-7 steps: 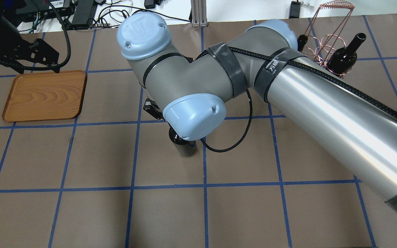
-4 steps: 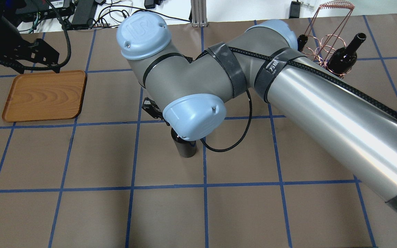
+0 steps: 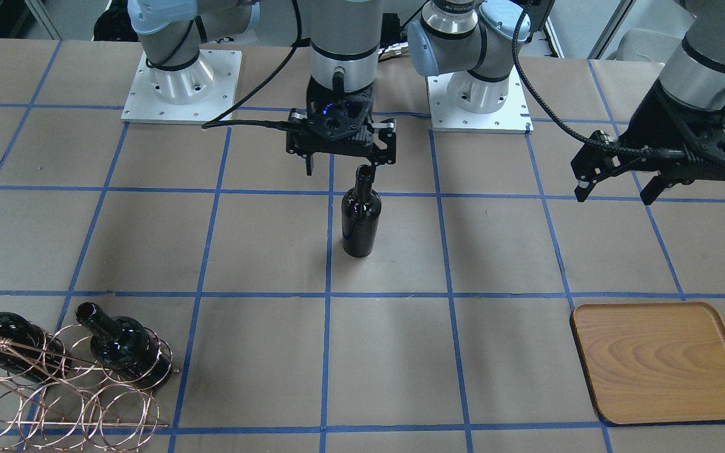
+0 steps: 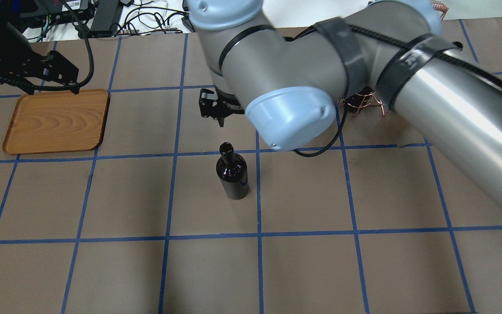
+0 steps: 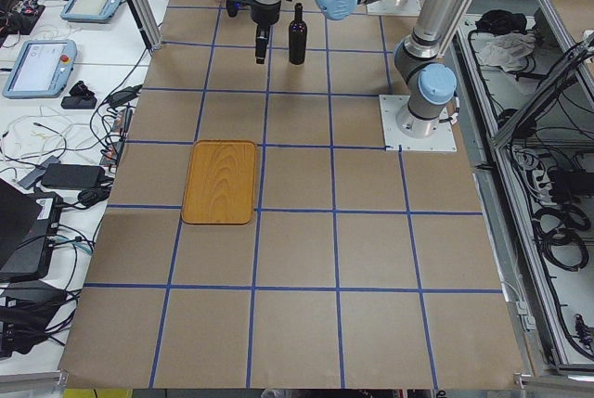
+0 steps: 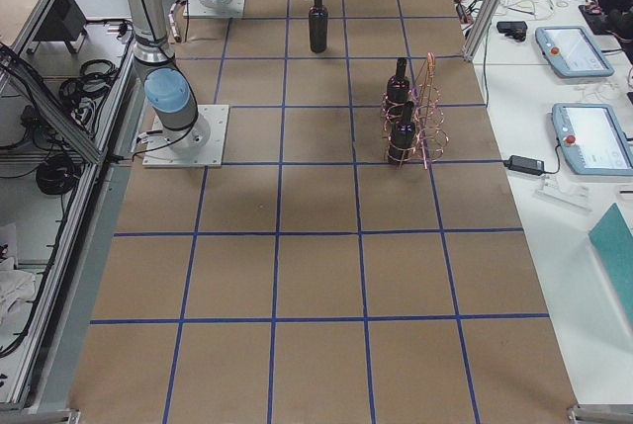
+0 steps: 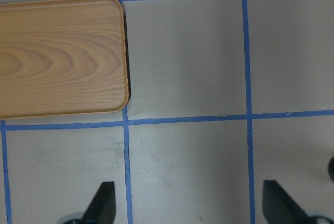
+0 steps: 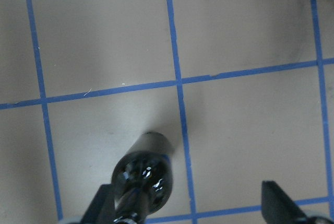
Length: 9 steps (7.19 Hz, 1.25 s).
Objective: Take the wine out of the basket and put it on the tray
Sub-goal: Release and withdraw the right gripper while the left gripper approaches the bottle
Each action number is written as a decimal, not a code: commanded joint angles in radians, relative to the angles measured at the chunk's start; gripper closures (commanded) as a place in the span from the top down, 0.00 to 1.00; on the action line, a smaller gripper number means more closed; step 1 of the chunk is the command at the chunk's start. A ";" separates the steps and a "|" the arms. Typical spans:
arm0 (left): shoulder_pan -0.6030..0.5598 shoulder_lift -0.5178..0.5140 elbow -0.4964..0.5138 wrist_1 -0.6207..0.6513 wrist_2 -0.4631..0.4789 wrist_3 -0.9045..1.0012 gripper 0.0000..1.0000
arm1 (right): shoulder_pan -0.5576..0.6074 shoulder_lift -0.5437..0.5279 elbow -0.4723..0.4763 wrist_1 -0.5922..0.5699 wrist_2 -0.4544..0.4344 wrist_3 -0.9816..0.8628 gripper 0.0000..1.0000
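One wine bottle (image 3: 361, 217) stands upright and free on the middle of the table; it also shows in the overhead view (image 4: 232, 173). My right gripper (image 3: 350, 165) is open and empty just above its neck, slightly off to one side; in the right wrist view the bottle (image 8: 141, 179) lies near one finger. The copper wire basket (image 3: 54, 390) holds two more dark bottles (image 3: 120, 346). The wooden tray (image 3: 661, 362) lies empty. My left gripper (image 3: 614, 196) hangs open and empty in the air beside the tray (image 7: 57, 57).
The table is brown paper with a blue tape grid. The two arm bases (image 3: 180, 82) stand at the robot's edge. Cables and electronics (image 4: 103, 17) lie beyond the far edge. The right arm's elbow (image 4: 290, 109) hides most of the basket in the overhead view.
My right arm has risen and shifted off the bottle, which now stands uncovered and alone. The left arm and the tray have not moved.
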State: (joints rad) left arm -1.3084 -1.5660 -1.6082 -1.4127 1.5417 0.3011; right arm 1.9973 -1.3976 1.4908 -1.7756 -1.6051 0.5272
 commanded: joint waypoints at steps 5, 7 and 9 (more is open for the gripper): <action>-0.322 0.009 -0.004 0.005 -0.002 -0.353 1.00 | -0.321 -0.159 0.005 0.137 0.008 -0.495 1.00; -0.486 0.000 -0.004 0.018 0.008 -0.514 1.00 | -0.319 -0.173 0.006 0.128 0.011 -0.494 1.00; -0.587 -0.006 -0.034 0.015 0.002 -0.585 1.00 | -0.316 -0.175 0.006 0.146 0.010 -0.480 1.00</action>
State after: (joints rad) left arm -1.8315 -1.5692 -1.6212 -1.3976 1.5476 -0.2380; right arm 1.6787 -1.5704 1.4969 -1.6429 -1.5945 0.0394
